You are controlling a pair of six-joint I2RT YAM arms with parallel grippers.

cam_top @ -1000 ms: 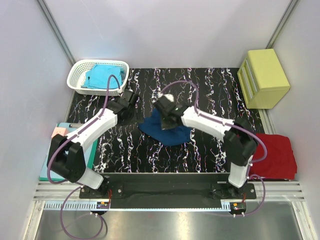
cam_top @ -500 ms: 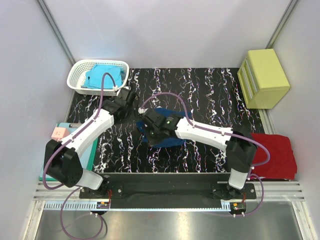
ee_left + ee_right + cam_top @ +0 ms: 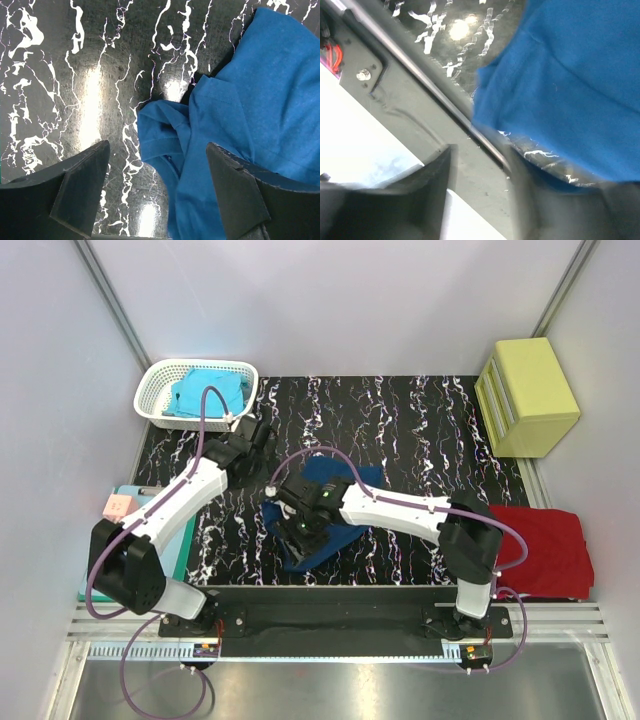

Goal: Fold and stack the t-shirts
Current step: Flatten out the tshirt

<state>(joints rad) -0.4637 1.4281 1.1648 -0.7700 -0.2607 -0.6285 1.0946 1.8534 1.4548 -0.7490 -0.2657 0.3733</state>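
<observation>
A navy blue t-shirt (image 3: 335, 502) lies crumpled on the black marbled table (image 3: 420, 430), drawn out toward the near left. In the top view my right gripper (image 3: 298, 538) hovers over its near corner. In the right wrist view the right gripper (image 3: 482, 162) has its jaws apart over the table's front rail, and the blue cloth (image 3: 570, 75) hangs beside the blurred right finger. My left gripper (image 3: 263, 433) stands open just left of the shirt. Its wrist view shows the left gripper (image 3: 157, 192) above a folded sleeve hem (image 3: 165, 140). No chest print shows.
A turquoise t-shirt (image 3: 205, 390) fills the white basket (image 3: 155, 380) at the back left. A red t-shirt (image 3: 545, 550) lies at the right edge. A yellow drawer box (image 3: 528, 395) stands at the back right. A teal clipboard (image 3: 130, 550) with a pink note (image 3: 118, 505) lies at the left.
My right gripper has swung from the table's middle toward the near left, dragging the navy shirt along, and its jaws have parted. The left arm has shifted only slightly.
</observation>
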